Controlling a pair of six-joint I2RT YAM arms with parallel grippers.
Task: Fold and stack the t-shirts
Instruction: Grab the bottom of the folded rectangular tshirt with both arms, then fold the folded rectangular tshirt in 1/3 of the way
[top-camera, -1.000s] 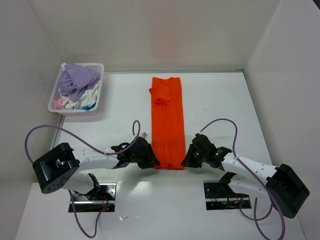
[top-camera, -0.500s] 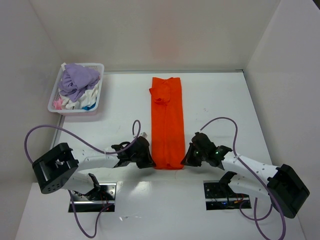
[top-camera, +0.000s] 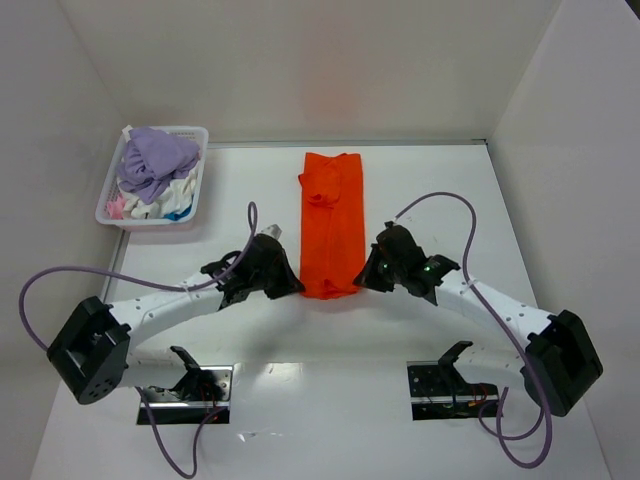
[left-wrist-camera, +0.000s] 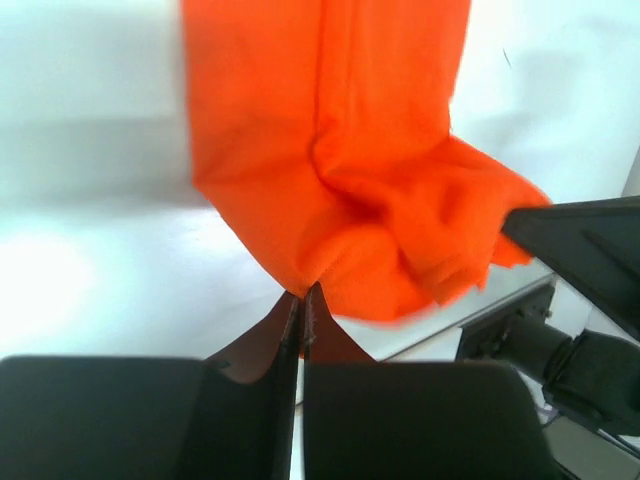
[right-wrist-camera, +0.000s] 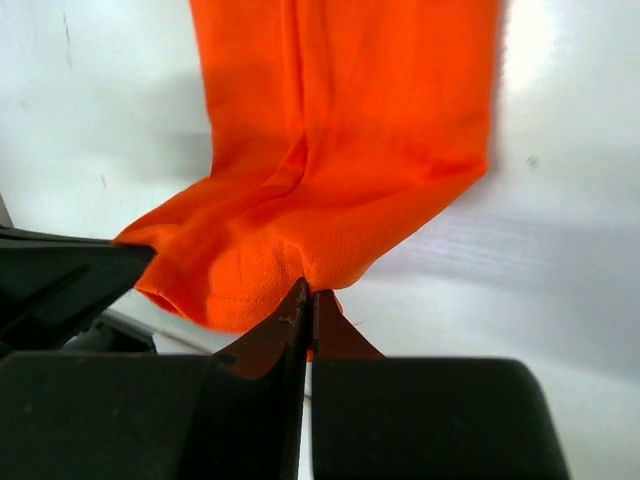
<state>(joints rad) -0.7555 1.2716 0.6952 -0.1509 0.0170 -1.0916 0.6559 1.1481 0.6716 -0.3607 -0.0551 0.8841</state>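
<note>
Left pincer (top-camera: 297, 289) and right pincer (top-camera: 363, 280) clench near corners of the narrow-folded orange t-shirt (top-camera: 332, 215) (halving and stacking remain, I'd say).

**Tally by kind**

Counted one orange t-shirt (top-camera: 332, 225) mid-tabletop, one white basket (top-camera: 150, 224) at the far left corner, and two grippers: left gripper (top-camera: 298, 290), right gripper (top-camera: 360, 282). Could not count the heaped clothes (top-camera: 155, 165) inside the basket.

left fingers (left-wrist-camera: 282, 335), right fingers (right-wrist-camera: 288, 335) now clamped on orange t-shirt (top-camera: 332, 220), hem lifted forward
</note>
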